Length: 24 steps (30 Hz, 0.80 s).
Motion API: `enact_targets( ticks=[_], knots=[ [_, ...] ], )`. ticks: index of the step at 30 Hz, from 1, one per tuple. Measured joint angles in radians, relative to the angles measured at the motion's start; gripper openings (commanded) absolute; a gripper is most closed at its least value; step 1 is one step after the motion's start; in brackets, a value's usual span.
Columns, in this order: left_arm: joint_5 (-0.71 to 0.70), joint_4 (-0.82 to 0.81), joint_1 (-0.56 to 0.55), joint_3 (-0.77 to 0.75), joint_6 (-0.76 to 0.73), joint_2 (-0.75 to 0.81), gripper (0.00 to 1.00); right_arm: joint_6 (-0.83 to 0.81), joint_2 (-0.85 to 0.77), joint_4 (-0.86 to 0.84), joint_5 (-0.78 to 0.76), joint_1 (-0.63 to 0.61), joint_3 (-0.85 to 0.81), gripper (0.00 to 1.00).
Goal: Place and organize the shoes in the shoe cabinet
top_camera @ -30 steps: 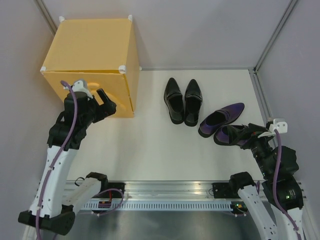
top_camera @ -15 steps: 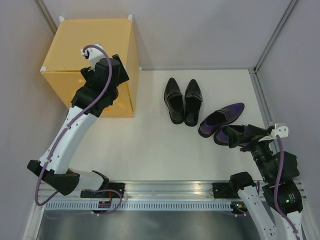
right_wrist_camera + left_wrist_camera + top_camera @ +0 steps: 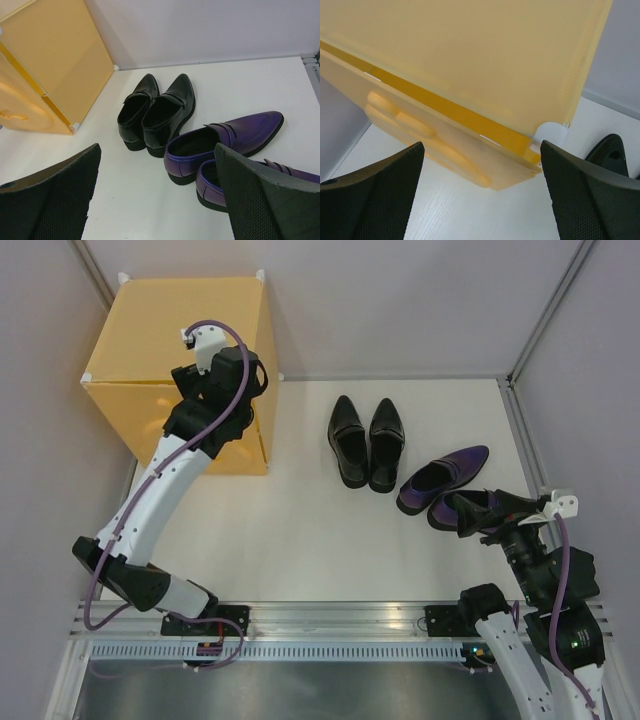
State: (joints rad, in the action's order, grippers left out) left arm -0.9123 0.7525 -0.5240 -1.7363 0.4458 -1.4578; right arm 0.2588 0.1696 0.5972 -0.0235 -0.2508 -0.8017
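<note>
— Where are the tools and the shoes?
— My left tool [image 3: 480, 195] is spread wide above the cabinet [image 3: 175, 330] front corner. My right tool [image 3: 155, 195], fingers also apart, hovers by the purple shoes [image 3: 445, 480]. Beside those, the black shoes [image 3: 366, 443] stand on the table [image 3: 300, 530]. The door [image 3: 445, 145] looks shut, I think.

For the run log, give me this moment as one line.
left tool: open, at shoe cabinet corner | right tool: open, beside purple shoes | black shoes: paired on table
</note>
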Motion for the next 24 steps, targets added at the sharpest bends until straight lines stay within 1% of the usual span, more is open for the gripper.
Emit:
enact_targets(
  ticks=[12, 19, 24],
  knots=[
    [0.0, -0.022, -0.002, 0.04, -0.027, -0.008, 1.0, 0.008, -0.005, 0.0, 0.0, -0.001, 0.016, 0.98],
    [-0.001, -0.056, -0.004, 0.133, -0.03, 0.072, 0.99, 0.008, -0.006, 0.0, 0.0, -0.001, 0.016, 0.98],
    [-0.011, 0.006, -0.004, 0.188, -0.033, 0.13, 0.99, 0.008, -0.011, 0.0, 0.0, -0.001, 0.019, 0.98]
  ],
)
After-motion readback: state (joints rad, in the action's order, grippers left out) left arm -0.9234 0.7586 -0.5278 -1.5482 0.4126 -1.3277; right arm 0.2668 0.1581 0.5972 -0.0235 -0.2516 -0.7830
